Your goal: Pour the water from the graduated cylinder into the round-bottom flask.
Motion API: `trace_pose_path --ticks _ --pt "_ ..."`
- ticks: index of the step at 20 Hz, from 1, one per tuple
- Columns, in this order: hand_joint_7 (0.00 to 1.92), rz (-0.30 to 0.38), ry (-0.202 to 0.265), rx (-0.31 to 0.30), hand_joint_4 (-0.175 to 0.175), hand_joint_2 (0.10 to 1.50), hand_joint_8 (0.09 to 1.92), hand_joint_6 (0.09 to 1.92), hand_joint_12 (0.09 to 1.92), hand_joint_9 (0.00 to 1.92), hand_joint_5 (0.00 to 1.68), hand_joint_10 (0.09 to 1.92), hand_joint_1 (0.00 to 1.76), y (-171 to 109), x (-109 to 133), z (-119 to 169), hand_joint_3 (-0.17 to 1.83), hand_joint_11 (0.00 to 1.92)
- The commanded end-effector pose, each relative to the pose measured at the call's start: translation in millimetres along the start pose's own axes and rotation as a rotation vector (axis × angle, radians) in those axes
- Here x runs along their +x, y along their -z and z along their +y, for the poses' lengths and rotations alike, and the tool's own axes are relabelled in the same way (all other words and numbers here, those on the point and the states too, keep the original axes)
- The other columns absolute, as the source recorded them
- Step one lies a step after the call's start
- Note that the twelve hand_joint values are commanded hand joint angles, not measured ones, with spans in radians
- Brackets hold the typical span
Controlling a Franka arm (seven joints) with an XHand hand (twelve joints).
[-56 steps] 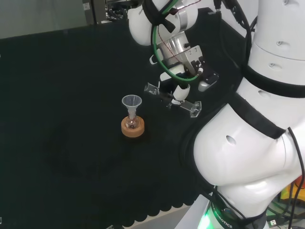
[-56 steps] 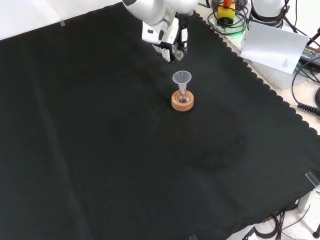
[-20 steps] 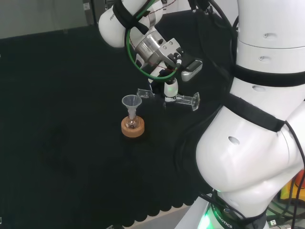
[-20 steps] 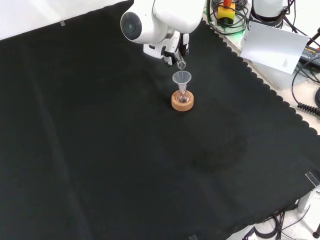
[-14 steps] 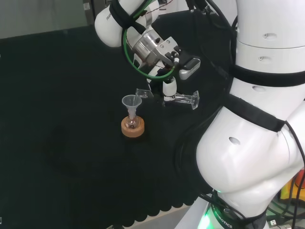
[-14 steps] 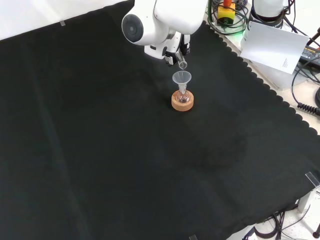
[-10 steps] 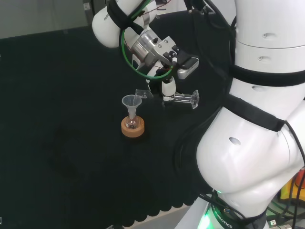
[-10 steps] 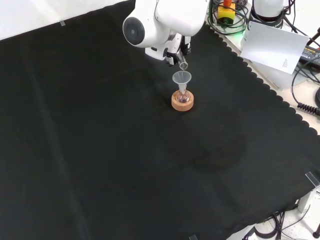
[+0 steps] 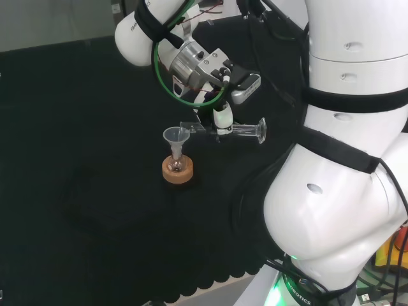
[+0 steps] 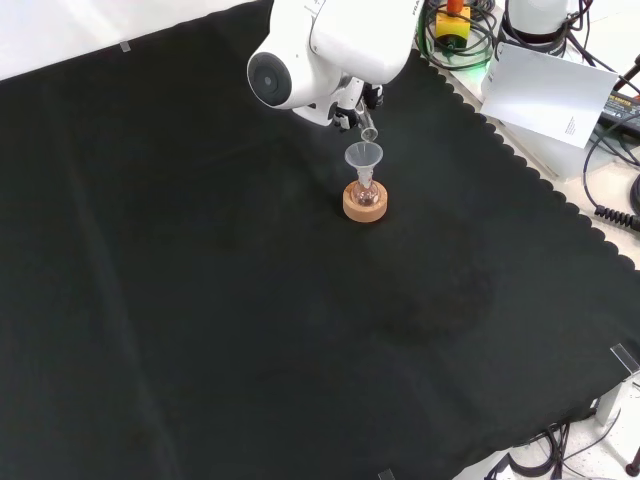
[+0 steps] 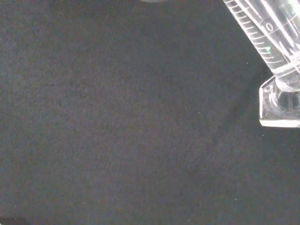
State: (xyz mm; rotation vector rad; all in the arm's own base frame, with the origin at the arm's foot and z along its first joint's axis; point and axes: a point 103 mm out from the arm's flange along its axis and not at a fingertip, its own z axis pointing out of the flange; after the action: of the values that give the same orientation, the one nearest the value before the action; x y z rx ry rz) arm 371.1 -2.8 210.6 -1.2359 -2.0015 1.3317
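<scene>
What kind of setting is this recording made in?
Probably a robotics lab set up for chemistry-style tasks: a black cloth covers the bench, a small flask with a funnel sits on a cork ring, and the hand holds a graduated cylinder.

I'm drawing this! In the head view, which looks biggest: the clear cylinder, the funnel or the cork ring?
1. Clear glass graduated cylinder, longest.
2. Round cork ring and clear plastic funnel: too alike to rank.
</scene>
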Motion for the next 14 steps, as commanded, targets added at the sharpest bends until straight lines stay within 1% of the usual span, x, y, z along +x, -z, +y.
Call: trace_pose_path --ticks 1,6,14 --pt "1.02 -0.006 -0.011 0.007 -0.175 1.10 0.96 0.98 0.73 1.44 1.00 0.09 1.26 4.0 0.2 -6.6 0.00 1.27" --pt "1.02 -0.019 -0.026 0.018 -0.175 1.10 0.96 0.98 0.73 1.44 1.00 0.09 1.26 5.7 1.1 -10.4 0.00 1.27" --pt "1.02 -0.013 -0.038 0.025 -0.175 1.10 0.96 0.98 0.73 1.44 1.00 0.09 1.26 4.1 -1.0 -14.9 0.00 1.27"
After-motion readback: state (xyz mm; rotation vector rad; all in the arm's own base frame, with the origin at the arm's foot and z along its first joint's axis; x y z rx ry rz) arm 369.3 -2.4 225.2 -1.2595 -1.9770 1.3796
